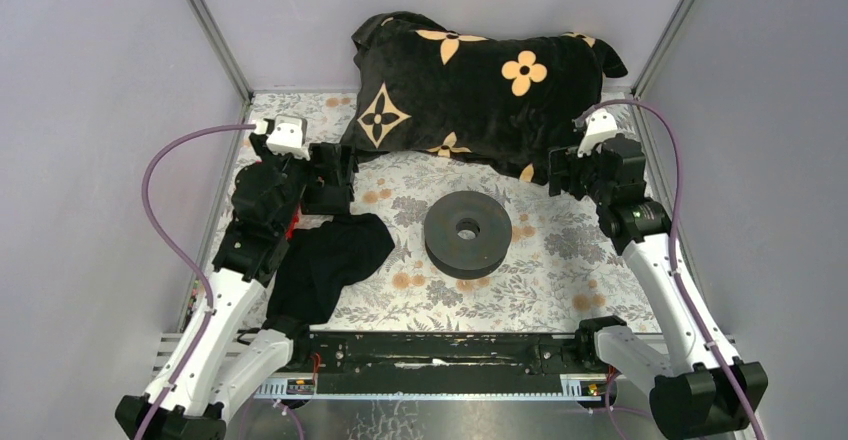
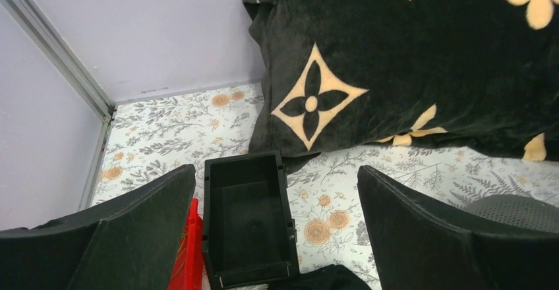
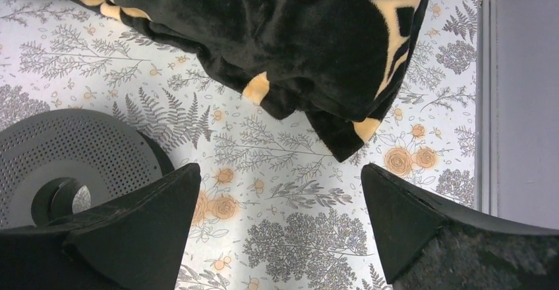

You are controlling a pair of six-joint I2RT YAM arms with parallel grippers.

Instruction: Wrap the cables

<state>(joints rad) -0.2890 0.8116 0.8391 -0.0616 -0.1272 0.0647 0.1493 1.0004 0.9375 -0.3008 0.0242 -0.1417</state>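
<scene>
The left gripper (image 2: 275,169) hangs at the far left with its jaws spread wide, holding nothing and touching nothing. Below it sits an open black plastic bin (image 2: 250,224), with a red object (image 2: 188,257) just beside the bin's left wall (too little of it shows to name it). Near of the bin, a crumpled black cloth (image 1: 330,260) lies on the floral tablecloth (image 1: 560,260).

In the middle stands the black disc-shaped spool (image 1: 467,232), flat on its side with the centre hole facing up. The blue cables cannot be made out in any view.

Along the far edge lies a black plush blanket (image 1: 480,80) printed with tan four-petal flowers and pointed star motifs.

At the far right, the right gripper (image 3: 280,168) is also fully released and empty, over bare tablecloth just near of the blanket's hem, with the spool to its left. Purple cords (image 1: 160,190) loop off both arms.
</scene>
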